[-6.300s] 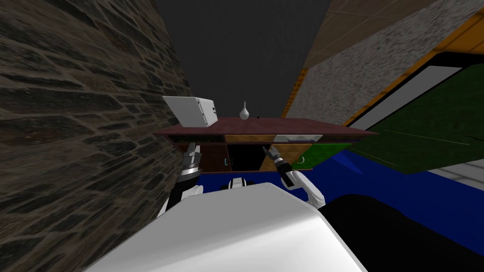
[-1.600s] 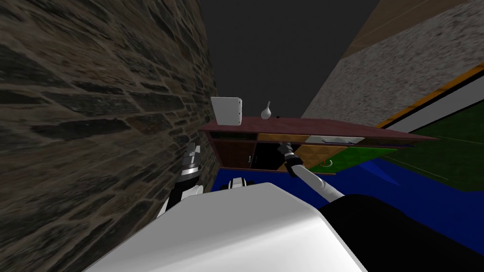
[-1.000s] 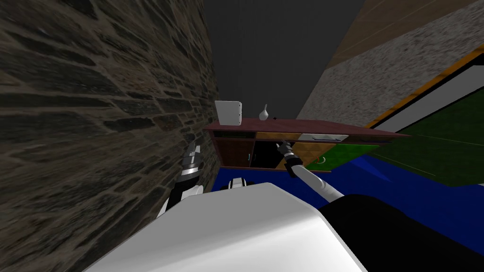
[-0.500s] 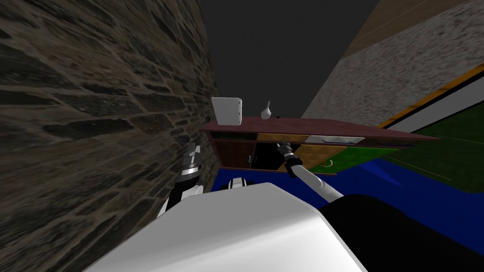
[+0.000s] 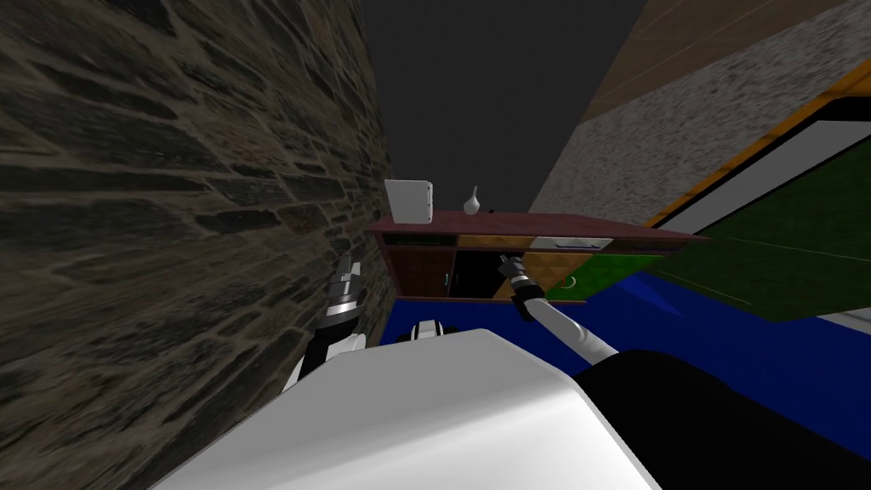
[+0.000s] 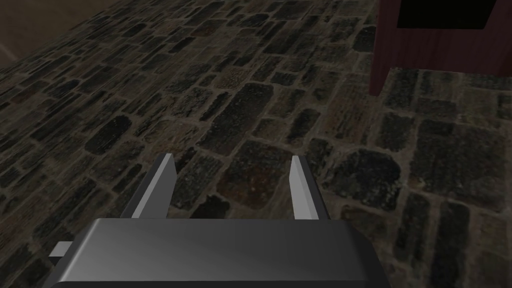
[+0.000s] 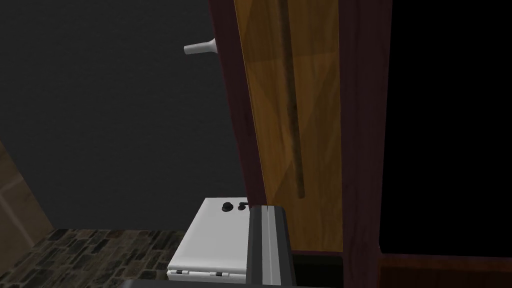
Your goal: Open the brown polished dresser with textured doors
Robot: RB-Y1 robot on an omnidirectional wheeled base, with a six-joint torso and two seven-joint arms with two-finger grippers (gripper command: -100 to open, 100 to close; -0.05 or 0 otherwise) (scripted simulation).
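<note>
Head view: the dresser [image 5: 544, 226] sits at frame centre, all lower doors shut. The right end effector [image 7: 268, 235] is pinched closed on nothing, just beside the dark bar handle [image 7: 291, 100] on a tan panel [image 7: 320, 150]. It is best to spread its fingers [image 7: 260, 240] first, then straddle the bar squarely. The left end effector [image 6: 232, 182] gapes wide.

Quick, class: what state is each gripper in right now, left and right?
Left gripper: open, holding nothing.
Right gripper: shut with nothing between its fingers, close to the dresser.
</note>
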